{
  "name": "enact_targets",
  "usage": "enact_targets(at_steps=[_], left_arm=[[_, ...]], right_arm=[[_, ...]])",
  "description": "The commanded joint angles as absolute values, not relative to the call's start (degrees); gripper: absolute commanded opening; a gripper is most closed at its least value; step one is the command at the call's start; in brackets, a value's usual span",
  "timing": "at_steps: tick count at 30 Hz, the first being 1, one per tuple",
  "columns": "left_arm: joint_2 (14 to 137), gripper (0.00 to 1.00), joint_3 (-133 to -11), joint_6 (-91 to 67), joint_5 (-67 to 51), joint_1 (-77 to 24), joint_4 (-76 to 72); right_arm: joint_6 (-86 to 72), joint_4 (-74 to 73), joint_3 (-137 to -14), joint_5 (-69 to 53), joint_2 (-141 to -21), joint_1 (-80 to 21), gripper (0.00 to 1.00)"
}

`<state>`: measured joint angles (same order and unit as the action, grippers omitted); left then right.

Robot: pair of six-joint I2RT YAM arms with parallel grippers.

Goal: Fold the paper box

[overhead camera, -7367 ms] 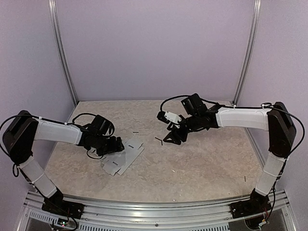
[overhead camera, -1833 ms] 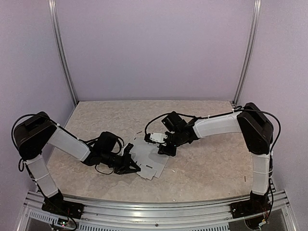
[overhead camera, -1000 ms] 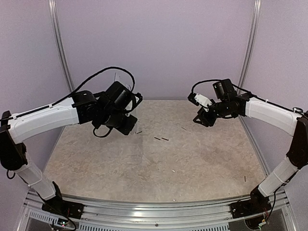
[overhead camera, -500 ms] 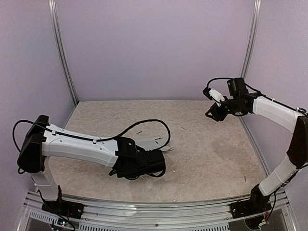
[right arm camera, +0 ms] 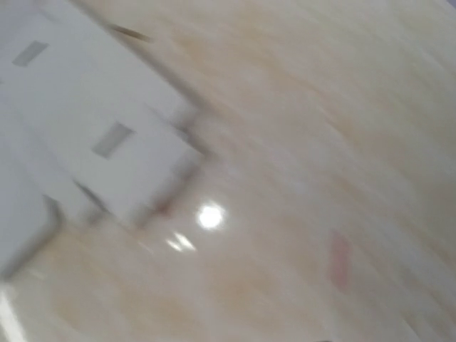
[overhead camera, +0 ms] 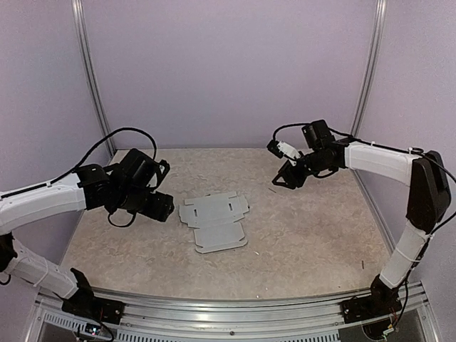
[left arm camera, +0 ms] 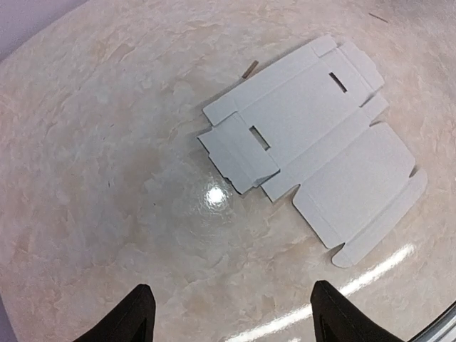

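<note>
The paper box (overhead camera: 214, 221) is a flat pale grey-white die-cut blank lying in the middle of the table, flaps spread and two small slots showing. In the left wrist view the paper box (left arm camera: 313, 135) lies ahead and to the right. My left gripper (left arm camera: 235, 320) is open above bare table, nothing between its fingertips (left arm camera: 139, 313). From above, my left gripper (overhead camera: 162, 206) hovers just left of the blank. My right gripper (overhead camera: 283, 179) hangs beyond the blank's far right corner, its jaws unclear. The right wrist view is blurred and shows the paper box (right arm camera: 78, 121) at upper left, no fingers.
Tiny dark scraps lie on the marbled table, one by the right gripper (overhead camera: 271, 190), one near the right edge (overhead camera: 362, 264) and one beside the blank (left arm camera: 249, 69). Purple walls with metal posts (overhead camera: 367, 78) close in the back and sides.
The left arm has pulled back from the front middle of the table to the left. The blank now lies uncovered in the middle. The right arm has swung from the back right down toward it.
</note>
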<state>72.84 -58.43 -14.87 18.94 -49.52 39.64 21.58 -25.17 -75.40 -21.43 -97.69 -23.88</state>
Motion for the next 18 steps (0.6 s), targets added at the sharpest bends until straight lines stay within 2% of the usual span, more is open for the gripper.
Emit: enact_targets(at_steps=[1, 6, 13, 18], left_arm=[[75.8, 0.73, -56.3, -28.4, 2.2, -36.9, 29.7], [83.0, 0.68, -56.2, -31.7, -7.6, -29.6, 20.8], [97.4, 0.61, -62.1, -33.4, -9.6, -28.9, 21.5], [101.0, 0.52, -60.5, -33.7, -13.8, -28.1, 16.5]], right_arm=[[21.6, -26.3, -80.3, -21.9, -103.3, -30.9, 0.50], [21.7, -28.5, -85.5, -23.7, -109.9, -36.0, 0.46], [21.2, -29.7, -87.4, -24.3, -112.8, -38.3, 0.44], [21.7, -29.2, -85.3, -23.6, -111.4, -38.3, 0.45]])
